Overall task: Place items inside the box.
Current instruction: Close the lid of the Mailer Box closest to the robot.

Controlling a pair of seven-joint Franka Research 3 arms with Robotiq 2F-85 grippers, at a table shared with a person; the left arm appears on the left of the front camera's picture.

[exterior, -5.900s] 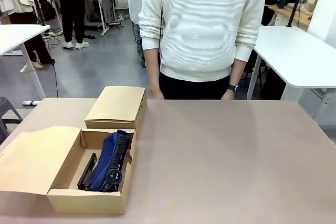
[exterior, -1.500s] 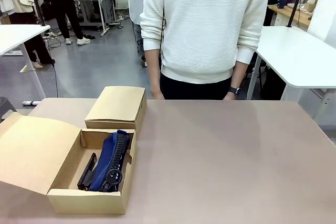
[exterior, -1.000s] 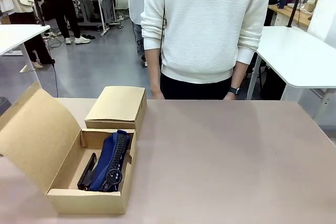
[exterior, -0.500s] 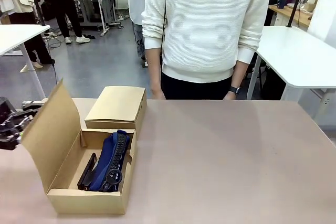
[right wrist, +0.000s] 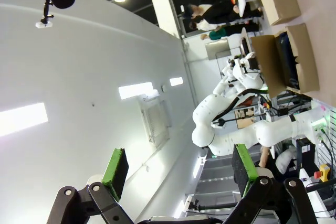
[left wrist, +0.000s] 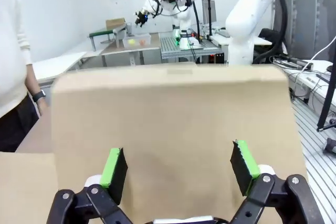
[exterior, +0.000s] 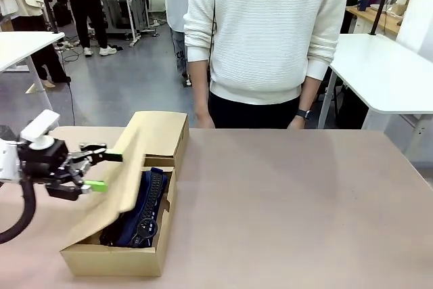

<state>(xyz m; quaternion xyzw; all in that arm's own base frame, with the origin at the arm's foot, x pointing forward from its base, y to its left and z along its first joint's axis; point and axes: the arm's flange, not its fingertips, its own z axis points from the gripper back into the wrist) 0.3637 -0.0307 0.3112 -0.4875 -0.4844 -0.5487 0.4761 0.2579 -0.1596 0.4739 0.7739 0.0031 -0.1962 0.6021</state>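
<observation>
The table [exterior: 284,194] carries the box [exterior: 115,258] at its near left, just in front of a smaller closed box [exterior: 159,130]. The flap lid [exterior: 122,181] leans half-closed over the navy pouch [exterior: 139,211] inside. The left gripper [exterior: 98,171] presses its spread, empty fingers against the lid's outer face. The right gripper [right wrist: 178,167] is wide open, holding nothing.

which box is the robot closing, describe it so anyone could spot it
On the tan table, look at the near left corner. Two brown boxes sit there; it is the nearer box, holding a blue pouch, with its flap half lowered. The far box is closed.
</observation>
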